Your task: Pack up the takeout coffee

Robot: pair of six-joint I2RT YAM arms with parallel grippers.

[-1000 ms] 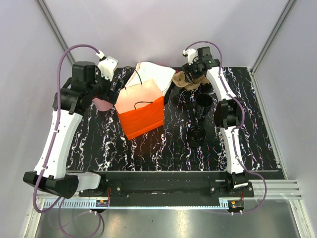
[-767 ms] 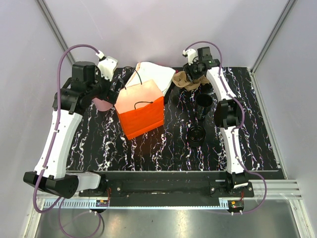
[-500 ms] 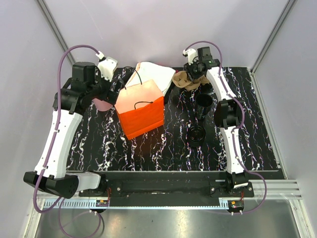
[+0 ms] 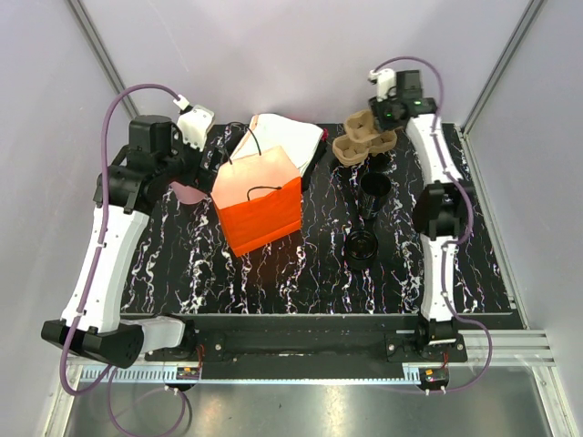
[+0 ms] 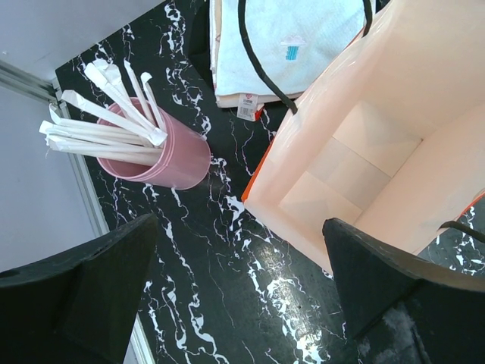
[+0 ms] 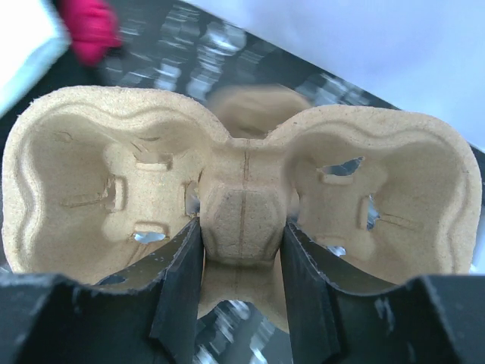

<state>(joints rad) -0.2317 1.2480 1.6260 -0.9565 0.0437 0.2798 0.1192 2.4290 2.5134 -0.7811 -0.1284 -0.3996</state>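
Note:
Two black cups stand right of centre in the top view, one (image 4: 373, 192) further back and one (image 4: 362, 245) nearer. My right gripper (image 4: 386, 122) is shut on the middle ridge of the brown two-hollow cardboard tray (image 4: 362, 138) and holds it up at the back right, behind the cups. In the right wrist view the tray (image 6: 242, 174) fills the frame, both hollows empty, with the gripper (image 6: 241, 243) clamped on its centre. My left gripper (image 5: 239, 292) is open and empty above the table, between the pink cup and the orange bag.
An open orange paper bag (image 4: 260, 205) stands in the middle, empty inside in the left wrist view (image 5: 364, 152). A pink cup of paper-wrapped straws (image 5: 163, 155) is on its left. Folded white napkins (image 4: 287, 137) lie behind the bag. Walls close the back and sides.
My right gripper has carried the cardboard tray up and to the right, away from the napkins. The left arm has hardly moved.

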